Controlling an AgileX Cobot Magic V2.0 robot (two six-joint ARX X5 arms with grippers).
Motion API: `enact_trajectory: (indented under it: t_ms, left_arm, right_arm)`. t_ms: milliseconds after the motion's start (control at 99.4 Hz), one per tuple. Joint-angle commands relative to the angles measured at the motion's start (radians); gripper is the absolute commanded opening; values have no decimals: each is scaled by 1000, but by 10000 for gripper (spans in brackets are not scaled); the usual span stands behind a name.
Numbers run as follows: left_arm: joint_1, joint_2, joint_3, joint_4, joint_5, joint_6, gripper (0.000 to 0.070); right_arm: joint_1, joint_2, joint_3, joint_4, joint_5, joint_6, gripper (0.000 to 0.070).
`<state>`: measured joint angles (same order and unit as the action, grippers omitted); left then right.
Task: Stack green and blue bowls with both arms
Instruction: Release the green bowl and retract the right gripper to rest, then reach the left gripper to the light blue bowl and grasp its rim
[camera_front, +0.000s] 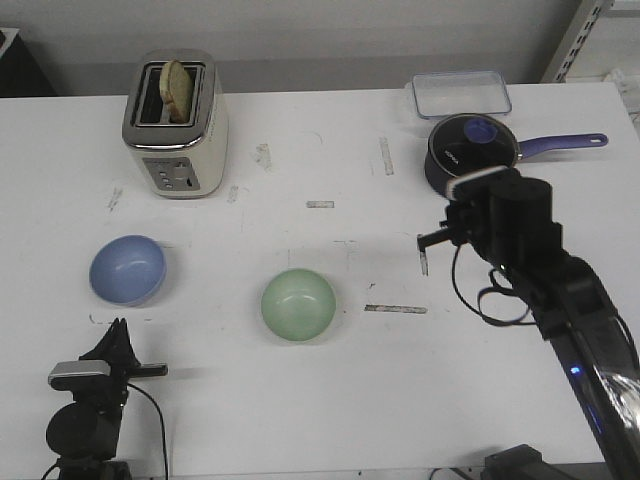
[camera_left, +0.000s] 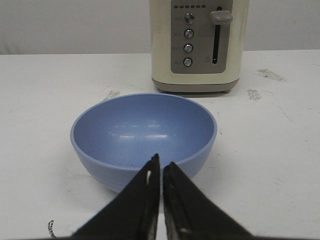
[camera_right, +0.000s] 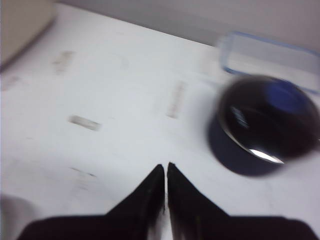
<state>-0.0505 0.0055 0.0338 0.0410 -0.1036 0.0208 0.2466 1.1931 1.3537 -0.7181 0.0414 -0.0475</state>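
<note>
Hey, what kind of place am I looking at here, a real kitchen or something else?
Probably a lab bench staged as a kitchen: a bare white table marked with tape scraps, holding a toaster, a saucepan and two bowls, with a robot arm on each side.

Even, bright light — right wrist view motion-blurred.

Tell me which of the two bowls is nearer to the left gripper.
The blue bowl. It sits just ahead of the left gripper, in front of the toaster, while the green bowl lies farther toward the table's middle.
</note>
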Motion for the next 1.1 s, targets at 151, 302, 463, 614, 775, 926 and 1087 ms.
enact_trajectory:
  t_ms: [151,302,463,614,775,926,1087]
  left_arm:
    - [-1,-2,-20,12,-1,13,3]
    - [-1,-2,-20,13,-1,13,3]
    - [-1,-2,-20,13,-1,13,3]
    - [-1,-2,-20,14,-1,6,3]
    - [-1,-2,7,97,-1,-57,2]
    - [-1,14,153,198,-1,-35,2]
    - [-1,158,451,141,-1,-1,2]
  right_arm:
    - [-99,-322,-414,166,1,9,0]
    - [-117,-559,-661,255,1,50,0]
    - [-117,-776,-821,272,1,52,0]
    - [-117,-901,-874,269,1,52,0]
    - [-117,-938,-875,270,5,52,0]
    - [-117,-937,-875,269,5,51,0]
    - [-117,-937,-875,269,12,51,0]
